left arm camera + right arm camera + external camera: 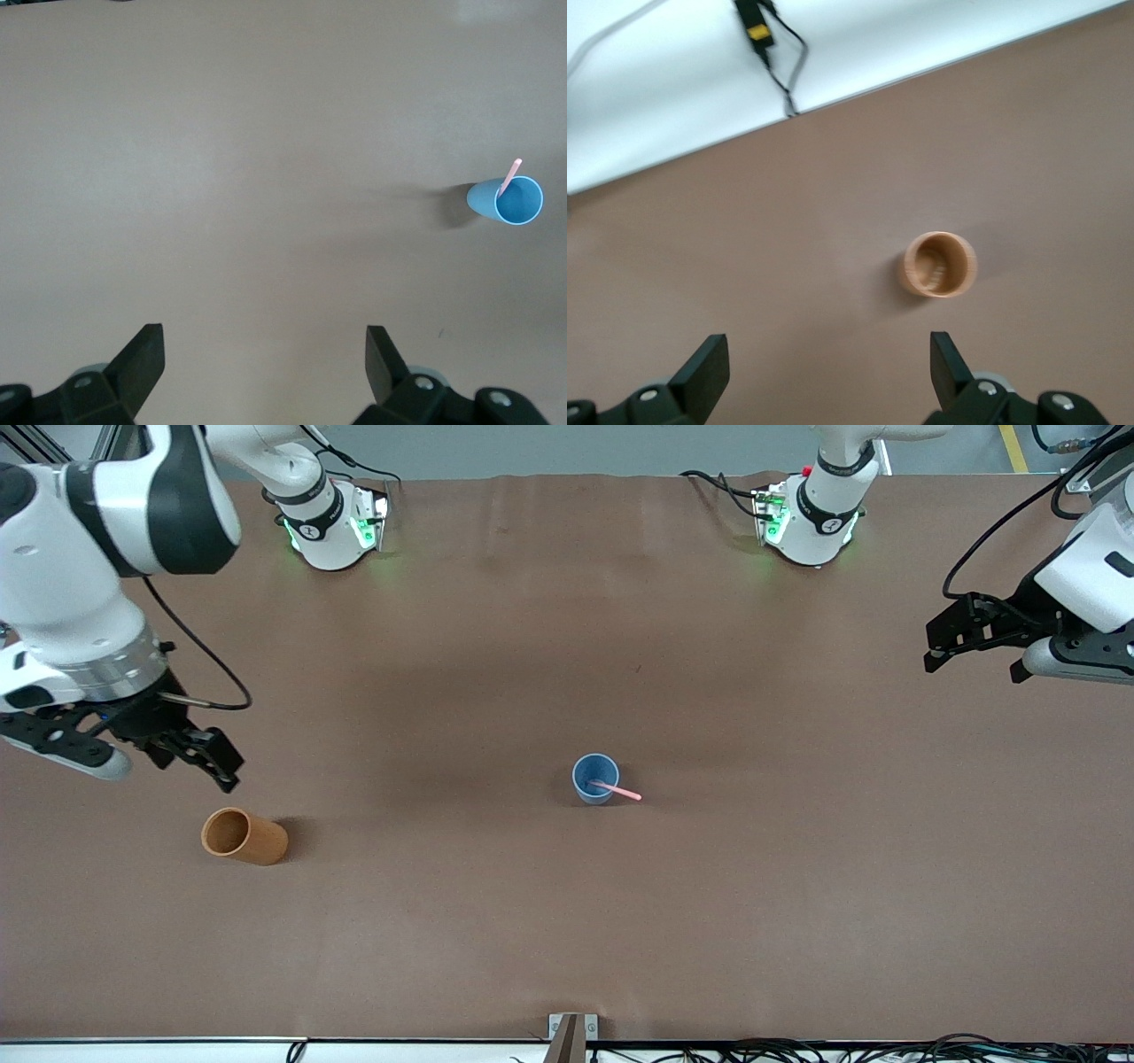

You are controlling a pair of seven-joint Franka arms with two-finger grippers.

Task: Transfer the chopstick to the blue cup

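The blue cup (594,778) stands upright near the middle of the brown table. The pink chopstick (625,792) rests inside it, its upper end leaning out over the rim. The left wrist view shows the same blue cup (516,202) with the chopstick (510,175) poking out. My left gripper (973,666) hangs open and empty over the table at the left arm's end, well away from the cup. In its own view the left gripper (264,341) has only bare table between its fingers. My right gripper (195,772) is open and empty above the right arm's end; right gripper (829,350).
An orange-brown cylindrical cup (244,836) stands just below the right gripper, nearer the front camera; the right wrist view shows this cup (939,264) empty. A metal bracket (571,1032) and cables (797,1051) line the table's front edge.
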